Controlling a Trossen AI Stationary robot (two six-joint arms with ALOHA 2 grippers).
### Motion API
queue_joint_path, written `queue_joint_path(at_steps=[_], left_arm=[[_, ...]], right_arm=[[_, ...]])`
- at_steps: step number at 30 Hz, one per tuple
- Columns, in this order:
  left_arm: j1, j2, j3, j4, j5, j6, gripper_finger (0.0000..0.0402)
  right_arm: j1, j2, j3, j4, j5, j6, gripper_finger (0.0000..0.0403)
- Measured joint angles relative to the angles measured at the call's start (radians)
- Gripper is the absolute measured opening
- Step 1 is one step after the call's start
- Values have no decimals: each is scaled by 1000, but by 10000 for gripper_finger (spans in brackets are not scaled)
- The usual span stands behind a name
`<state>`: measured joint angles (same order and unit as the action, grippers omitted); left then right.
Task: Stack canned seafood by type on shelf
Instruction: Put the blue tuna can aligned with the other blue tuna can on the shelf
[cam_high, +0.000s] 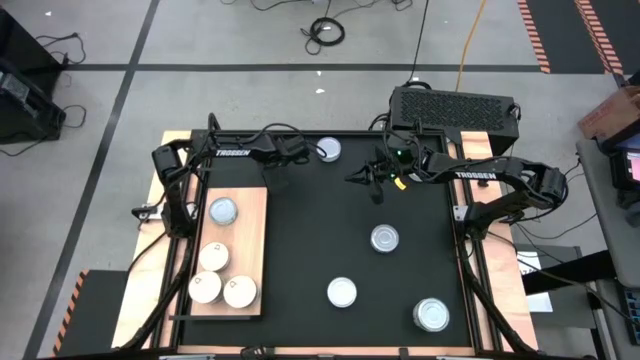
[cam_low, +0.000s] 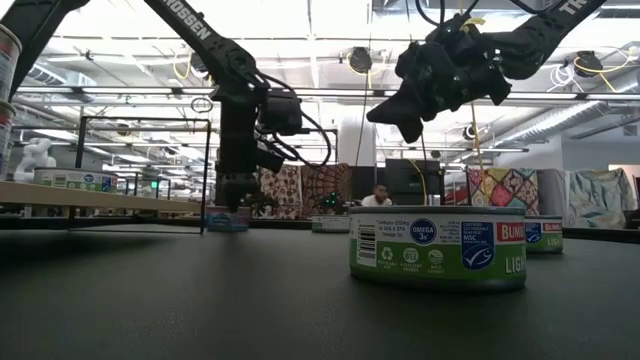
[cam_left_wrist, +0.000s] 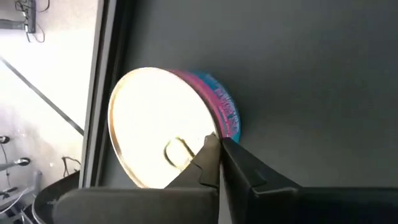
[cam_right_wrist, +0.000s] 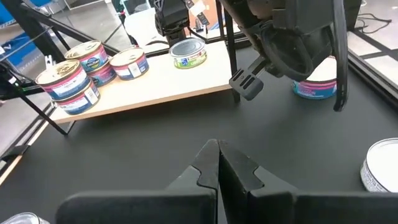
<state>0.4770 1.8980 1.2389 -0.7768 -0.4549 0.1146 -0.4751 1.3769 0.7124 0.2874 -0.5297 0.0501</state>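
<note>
On the black mat at the far edge lies a cream-topped tin with a pink and blue label. My left gripper is shut, pointing steeply down, with its tips at that tin's rim. My right gripper hangs shut above the mat's far middle, holding nothing. The shelf is a light wooden board on the left. On it a silver-topped tin and five cream-topped tins stand on their bases, four of the cream-topped ones in two stacks of two. My left gripper's shut tips stand over the rim of the pink-labelled tin, coming from above at a slant. The tin lies flat on the mat. I cannot tell whether the tips touch it.
Three more tins stand loose on the mat: a silver-topped one at right of centre, a white-topped one near the front, and a silver-topped one at the front right. A black box sits behind the table's far right edge.
</note>
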Motion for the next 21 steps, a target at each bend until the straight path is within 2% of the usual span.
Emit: queue_joint_path(at_steps=[10,21], left_arm=[[-28,5,7,-18,-35,26,6],[-96,8,94,-79,-4,51,5]], right_arm=[[20,0,0,0,0,10,0],[22,0,0,0,0,10,0]])
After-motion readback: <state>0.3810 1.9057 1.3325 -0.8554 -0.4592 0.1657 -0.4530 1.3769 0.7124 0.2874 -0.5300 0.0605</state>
